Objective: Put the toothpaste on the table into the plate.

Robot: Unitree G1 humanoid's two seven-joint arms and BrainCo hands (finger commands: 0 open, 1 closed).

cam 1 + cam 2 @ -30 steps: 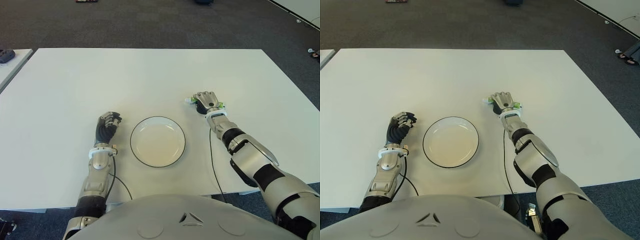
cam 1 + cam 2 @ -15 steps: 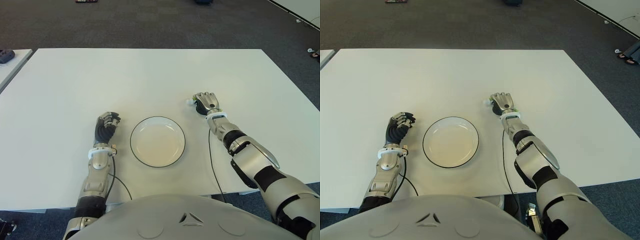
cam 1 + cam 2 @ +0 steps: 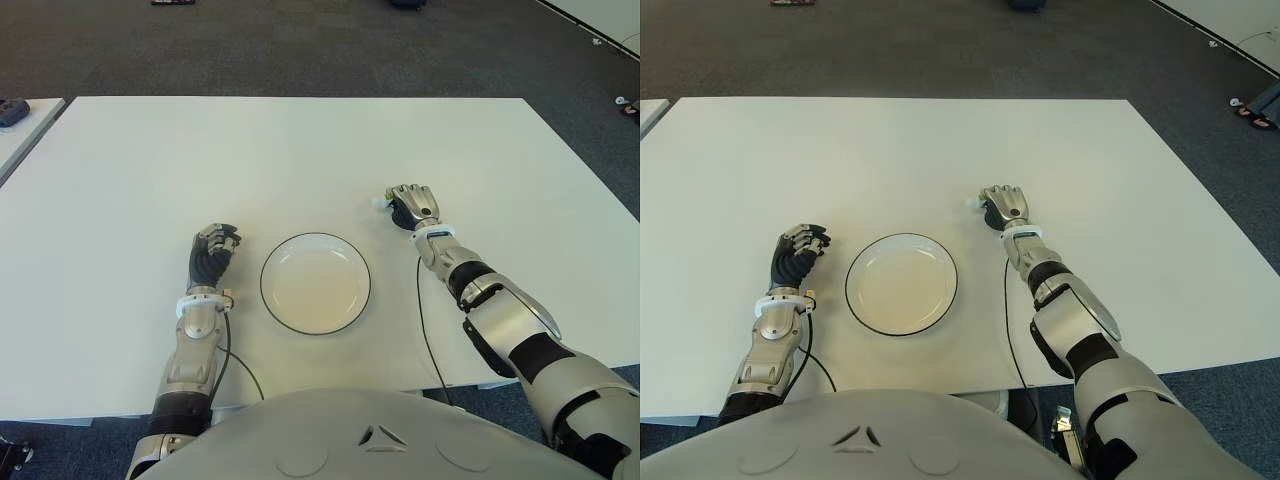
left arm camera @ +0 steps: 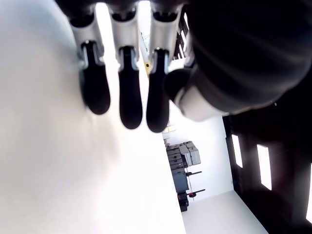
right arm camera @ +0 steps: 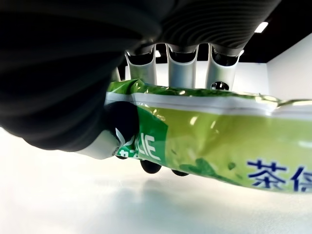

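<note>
Mostly hidden, the green toothpaste (image 5: 204, 141) sits clamped in the right hand (image 3: 412, 206), at the plate's (image 3: 280, 262) two o'clock; only its white cap peeks out in eye views. Left hand (image 3: 213, 252), curled and empty, shows at nine o'clock on the white table (image 3: 250, 150).

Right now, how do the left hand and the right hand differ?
The right hand is closed on the green toothpaste tube; the left hand holds nothing, fingers curled. The right hand shows to the right of the plate and farther up the table; the left hand shows just left of it. Both are over the table.
</note>
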